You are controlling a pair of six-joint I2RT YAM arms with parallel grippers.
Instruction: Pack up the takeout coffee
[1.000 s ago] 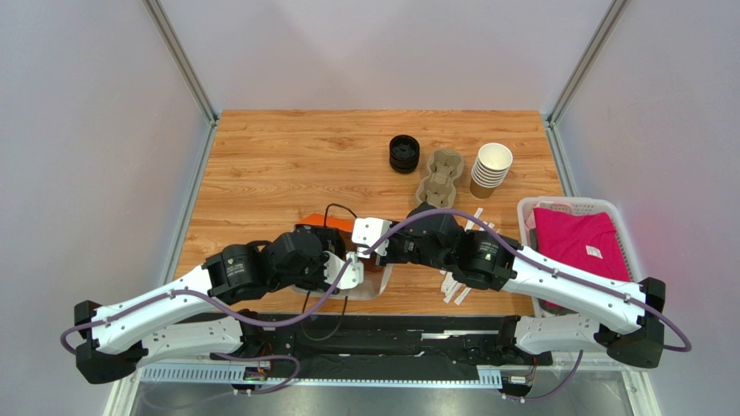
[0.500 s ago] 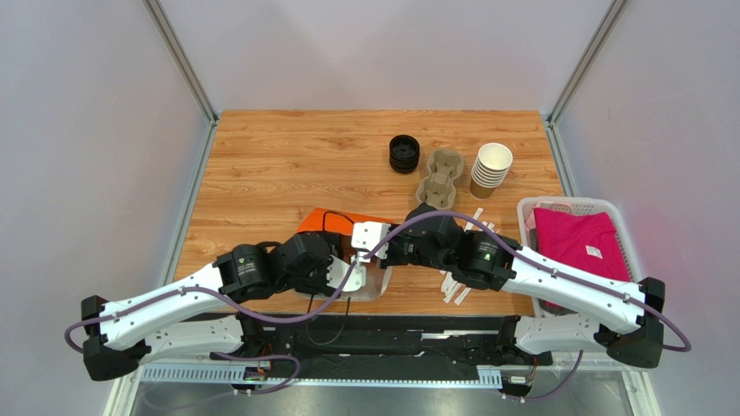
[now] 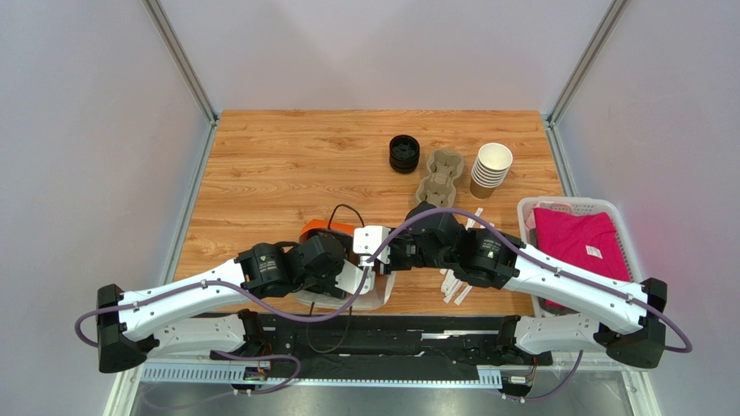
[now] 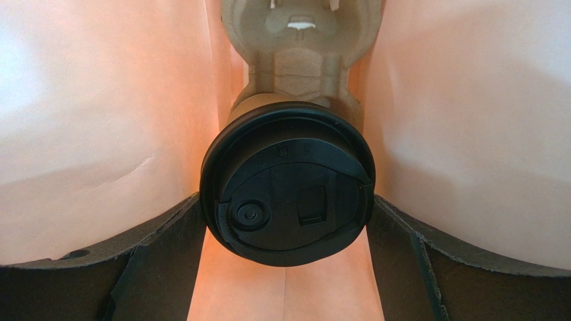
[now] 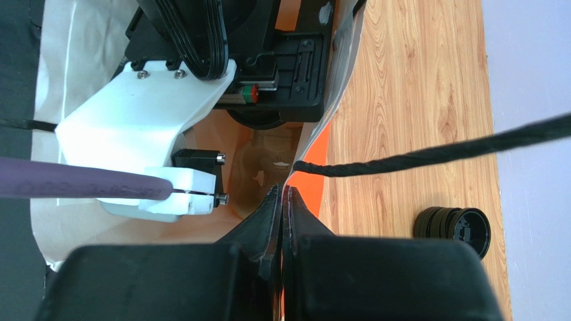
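Note:
The takeout coffee [image 4: 288,190], a tan cup under a black lid, is inside the orange-and-white bag [image 3: 317,230]. My left gripper [image 4: 287,204] is shut on it, one dark finger [image 4: 161,257] on each side of the lid. The cup's base is at a pulp carrier [image 4: 301,40] lying in the bag. In the top view my left gripper [image 3: 358,274] reaches into the bag's mouth and the cup is hidden. My right gripper [image 5: 281,195] is shut on the bag's rim [image 5: 298,144] and holds it up; it also shows in the top view [image 3: 386,253].
At the back stand a stack of black lids [image 3: 404,153], a second pulp carrier [image 3: 440,177] and a stack of lidless cups [image 3: 491,170]. A white basket [image 3: 526,208] with pink cloth is at the right. White sticks [image 3: 456,286] lie near the front.
My left arm has moved a little lower in the bag. My right gripper has stayed on the rim.

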